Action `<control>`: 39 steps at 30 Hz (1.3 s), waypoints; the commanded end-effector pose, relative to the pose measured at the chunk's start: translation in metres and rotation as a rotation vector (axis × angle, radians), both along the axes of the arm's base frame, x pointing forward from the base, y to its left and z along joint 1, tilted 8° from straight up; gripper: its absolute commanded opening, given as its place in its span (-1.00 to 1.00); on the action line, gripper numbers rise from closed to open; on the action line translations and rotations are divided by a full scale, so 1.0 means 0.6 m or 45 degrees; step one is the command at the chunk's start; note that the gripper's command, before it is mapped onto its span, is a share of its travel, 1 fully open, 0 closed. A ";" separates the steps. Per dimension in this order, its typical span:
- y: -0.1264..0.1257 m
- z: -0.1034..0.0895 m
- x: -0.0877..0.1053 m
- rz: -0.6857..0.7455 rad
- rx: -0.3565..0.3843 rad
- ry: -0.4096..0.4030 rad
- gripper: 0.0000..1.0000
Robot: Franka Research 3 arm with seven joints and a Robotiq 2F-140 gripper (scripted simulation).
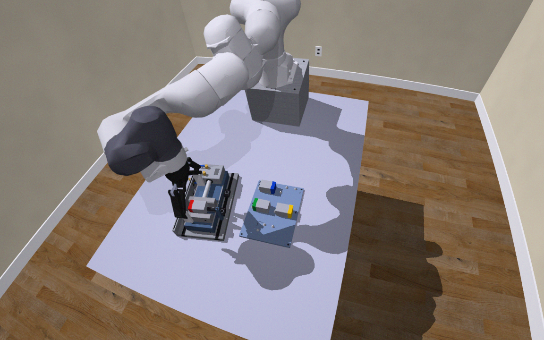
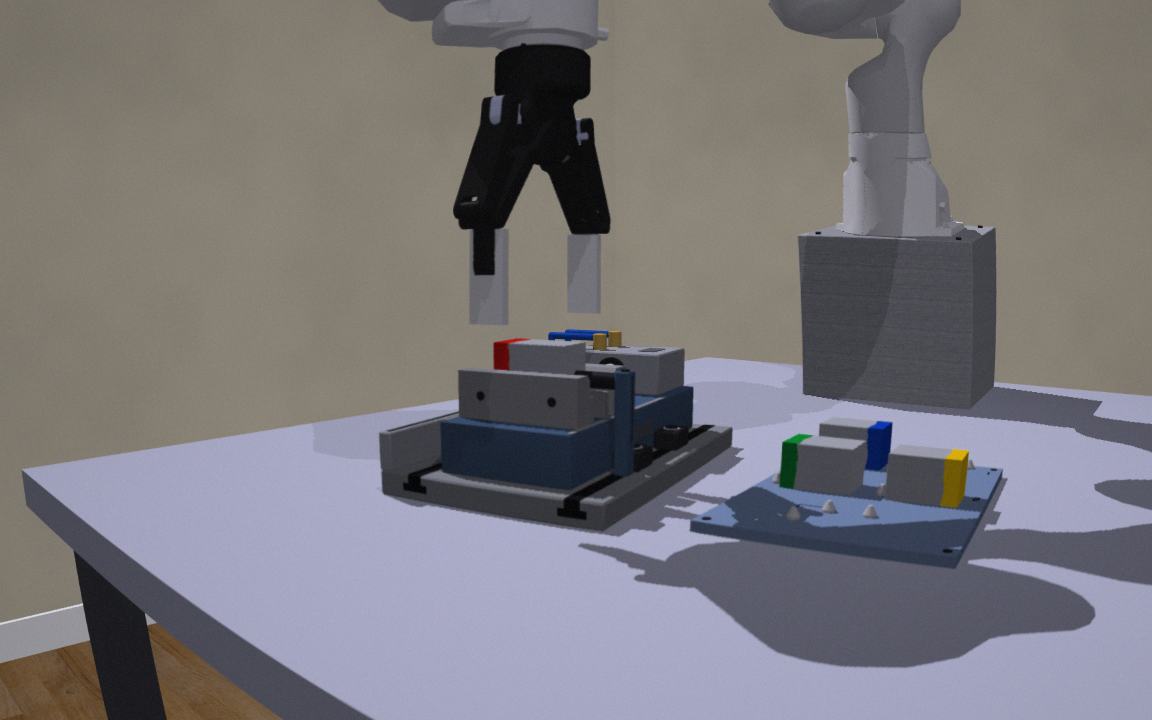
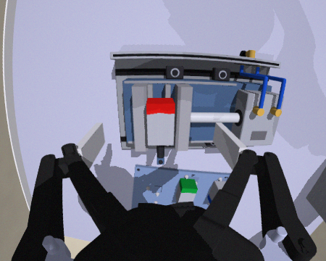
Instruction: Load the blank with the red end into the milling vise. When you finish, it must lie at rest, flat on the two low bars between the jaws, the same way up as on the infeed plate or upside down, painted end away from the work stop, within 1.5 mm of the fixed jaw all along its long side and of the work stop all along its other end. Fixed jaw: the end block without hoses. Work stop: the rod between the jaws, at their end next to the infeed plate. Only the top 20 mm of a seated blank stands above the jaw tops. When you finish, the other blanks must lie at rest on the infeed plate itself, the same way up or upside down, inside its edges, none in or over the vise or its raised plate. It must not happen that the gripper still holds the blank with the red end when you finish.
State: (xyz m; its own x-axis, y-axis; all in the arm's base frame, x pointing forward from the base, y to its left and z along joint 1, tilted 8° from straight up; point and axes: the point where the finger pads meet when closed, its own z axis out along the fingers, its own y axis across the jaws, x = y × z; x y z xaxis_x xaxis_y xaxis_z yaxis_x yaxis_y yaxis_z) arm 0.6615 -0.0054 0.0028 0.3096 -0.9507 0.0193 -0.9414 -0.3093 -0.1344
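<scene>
The red-ended blank (image 1: 199, 206) (image 2: 546, 355) (image 3: 160, 130) lies in the milling vise (image 1: 206, 226) (image 2: 508, 452) (image 3: 202, 94), between the jaws. Its red end points away from the infeed plate (image 1: 265, 232) (image 2: 831, 532) (image 3: 151, 184), and its top stands above the jaws. The fixed jaw (image 2: 522, 398) (image 3: 139, 118) runs along one long side. The work stop rod (image 3: 160, 153) sits at the blank's plain end. My gripper (image 2: 535, 308) (image 3: 159, 132) is open and empty. It hangs straight above the blank, with the fingertips clear of it.
The blue-ended blank (image 1: 267, 186) (image 2: 862, 437), the green-ended blank (image 1: 261, 205) (image 2: 817, 463) (image 3: 187, 191) and the yellow-ended blank (image 1: 284, 209) (image 2: 925, 474) lie on the infeed plate. The hose block (image 1: 214, 171) (image 3: 257, 123) closes the vise's far end. The arm's grey pedestal (image 1: 276, 101) (image 2: 893, 313) stands behind.
</scene>
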 end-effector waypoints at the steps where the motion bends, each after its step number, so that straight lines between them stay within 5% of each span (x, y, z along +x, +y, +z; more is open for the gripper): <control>1: -0.001 0.003 -0.001 0.001 -0.003 0.001 1.00; 39: 0.000 0.009 -0.002 0.002 -0.005 0.001 1.00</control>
